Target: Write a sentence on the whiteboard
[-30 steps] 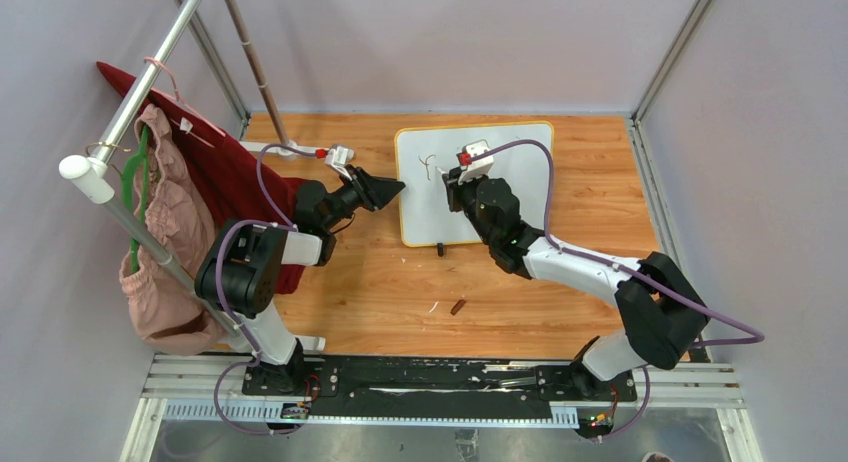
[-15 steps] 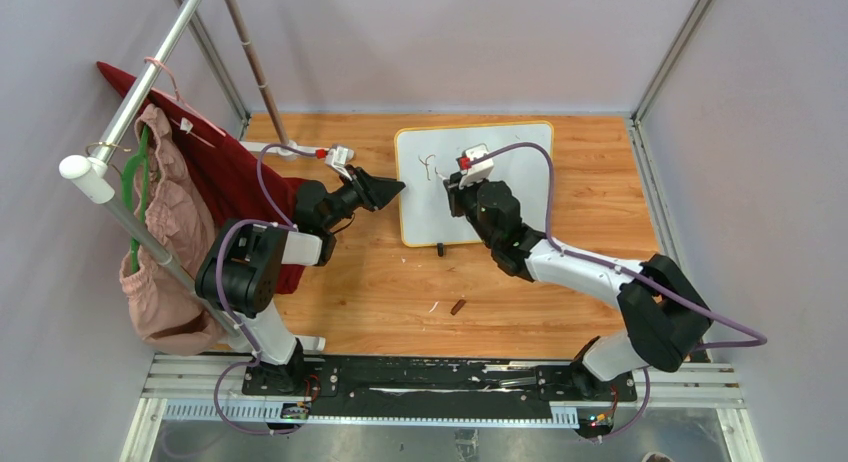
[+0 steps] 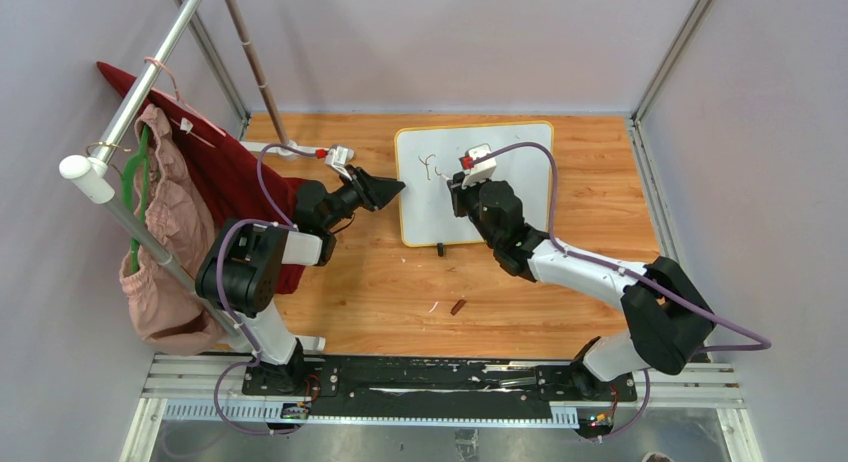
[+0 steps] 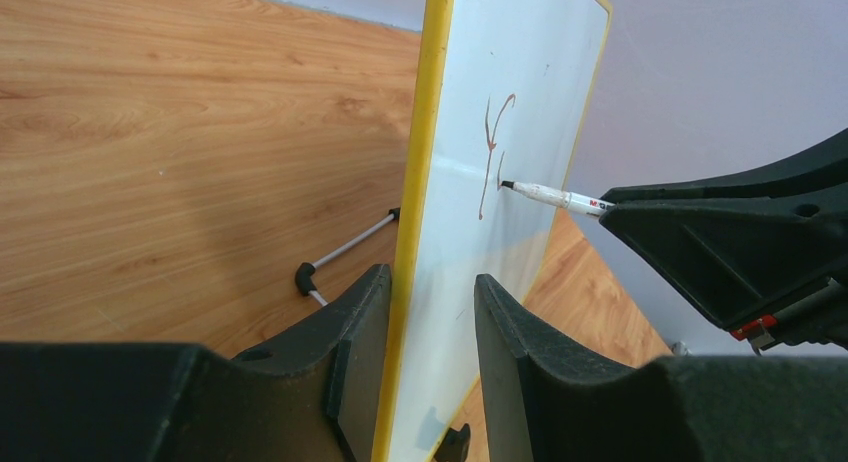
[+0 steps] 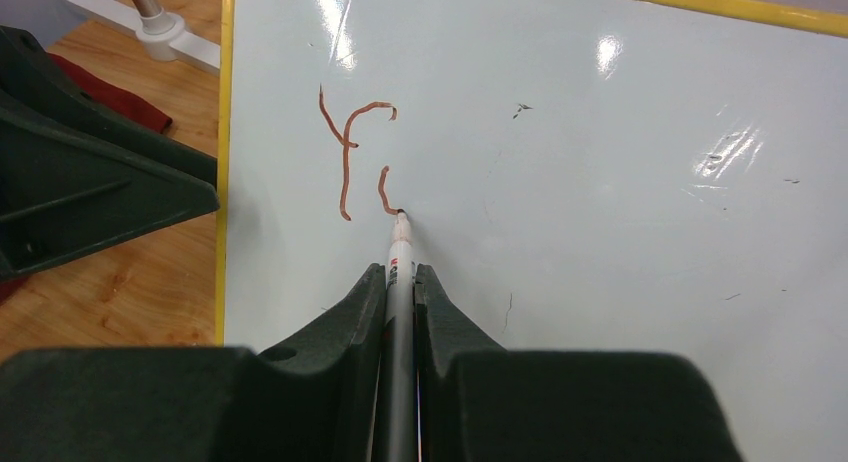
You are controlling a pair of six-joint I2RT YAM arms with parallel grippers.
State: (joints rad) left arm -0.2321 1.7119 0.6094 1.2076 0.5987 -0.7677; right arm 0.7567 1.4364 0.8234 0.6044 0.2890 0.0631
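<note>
Near the worktop's [image 3: 400, 292] far edge, left pincer [image 3: 397, 189] clamps the whiteboard [image 3: 425, 207] rim; right pincer [image 5: 400, 274] clamps the marker [image 5: 400, 257], tip on the sentence [image 5: 345, 162].

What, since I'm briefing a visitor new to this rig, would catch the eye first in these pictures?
The right gripper pinches a marker whose tip touches the whiteboard, beside the first reddish-brown strokes near its left edge. The left gripper has its jaws either side of that edge. Left of the table, pink and dark red garments hang on a rack.
</note>
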